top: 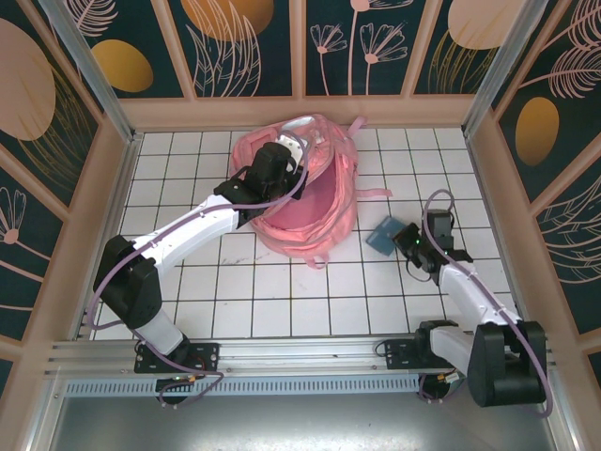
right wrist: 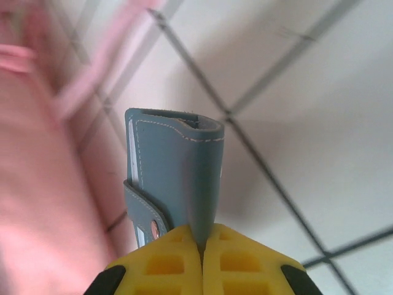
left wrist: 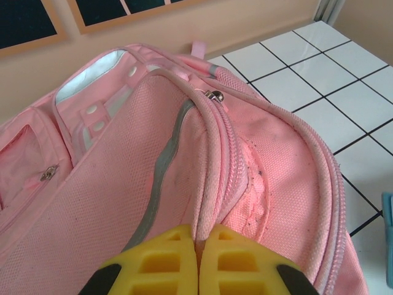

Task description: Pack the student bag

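1. White tiled table [top: 235,301] with dark grid lines, a metal rail [top: 282,352] along the near edge carrying both arm bases.
2. Boxed in on three sides by a low beige wall [top: 282,111], with dark panels [top: 254,47] above, painted with pale leaves, flowers and orange ovals and framed in light wood.
3. Pink backpack [top: 319,202] [left wrist: 92,203] at the far middle of the table, close to the back wall, lying slumped with straps trailing out to the right over the tiles.
4. Pale reflective stripe [left wrist: 86,77] and a silver zip pull [left wrist: 215,95] on its upper side, seen from the left wrist.
5. Left gripper [left wrist: 198,236] down on the backpack, yellow fingers pressed together and pinching the piped zip edge.
6. Right gripper [right wrist: 201,239] just right of the backpack, clamped tight on a small blue case [right wrist: 178,172] [top: 383,235], snap tab on its left side.
7. Case near the bag's lower right edge but apart from it; unclear whether lifted off the tiles.
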Tool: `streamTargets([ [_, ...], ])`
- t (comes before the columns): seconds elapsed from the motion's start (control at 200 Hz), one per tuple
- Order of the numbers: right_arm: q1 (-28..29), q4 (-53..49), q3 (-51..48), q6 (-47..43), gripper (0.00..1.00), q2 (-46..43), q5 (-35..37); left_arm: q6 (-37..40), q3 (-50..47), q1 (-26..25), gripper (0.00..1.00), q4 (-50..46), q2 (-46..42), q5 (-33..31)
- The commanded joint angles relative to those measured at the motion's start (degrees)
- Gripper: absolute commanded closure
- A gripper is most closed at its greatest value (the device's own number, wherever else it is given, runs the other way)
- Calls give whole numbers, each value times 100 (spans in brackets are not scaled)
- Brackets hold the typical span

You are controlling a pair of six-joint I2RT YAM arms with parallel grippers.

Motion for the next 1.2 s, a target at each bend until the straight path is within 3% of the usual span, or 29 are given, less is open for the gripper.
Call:
streamTargets([
  [0.0, 256, 264, 586, -369, 98, -185, -744, -246, 313, 28, 100, 96, -228, -236],
  [0.245, 1686, 784, 1559, -398, 98, 357, -578, -195, 601, 28, 100, 31, -165, -9],
  [0.45, 2285, 679, 2513, -518, 98, 1492, 197, -176, 800, 32, 100, -39, 32, 161],
  [0.576, 2392, 489, 3010, -498, 98, 2247, 820, -229, 892, 34, 100, -89, 130, 84],
  [1.001, 2421, 1413, 4160, -290, 98, 4064, 1697, -654, 1089, 28, 100, -124, 363, 155],
  [1.111, 2414, 1948, 4040, -331, 91, 4129, 1746, -746, 1110, 28, 100, -139, 371, 94],
  [1.196, 2397, 2124, 3947, -362, 69, 4036, 1467, -812, 1185, 34, 100, -197, 517, 17],
])
